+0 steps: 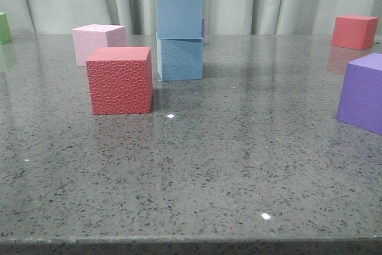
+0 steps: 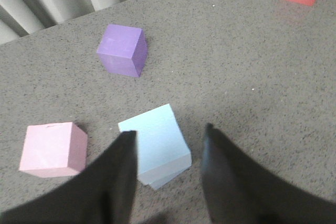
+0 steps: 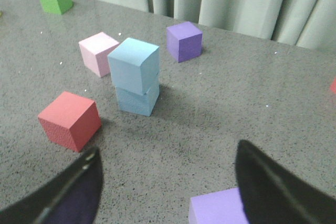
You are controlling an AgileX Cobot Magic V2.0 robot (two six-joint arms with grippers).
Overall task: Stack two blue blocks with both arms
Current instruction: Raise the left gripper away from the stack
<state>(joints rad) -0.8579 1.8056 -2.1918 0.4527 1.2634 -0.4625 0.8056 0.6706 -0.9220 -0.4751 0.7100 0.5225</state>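
Observation:
The two blue blocks are stacked at the middle back of the table. The smooth blue block [image 1: 179, 13] sits on the pebbled blue block [image 1: 181, 58], turned slightly off square. The stack also shows in the right wrist view, upper block [image 3: 134, 64] on lower block [image 3: 137, 99]. My left gripper [image 2: 169, 130] is open and empty above the stack, its fingers [image 2: 118, 182] well clear of the top block [image 2: 155, 140]. My right gripper [image 3: 168, 149] is open and empty, well back from the stack. Neither gripper shows in the front view.
A textured red cube [image 1: 119, 80] stands just front-left of the stack, a pink cube [image 1: 97, 43] left of it, a purple cube [image 3: 184, 41] behind it. A green cube [image 1: 5, 28] is far left, a red cube [image 1: 354, 31] far right, a purple cube [image 1: 363, 91] beside my right gripper.

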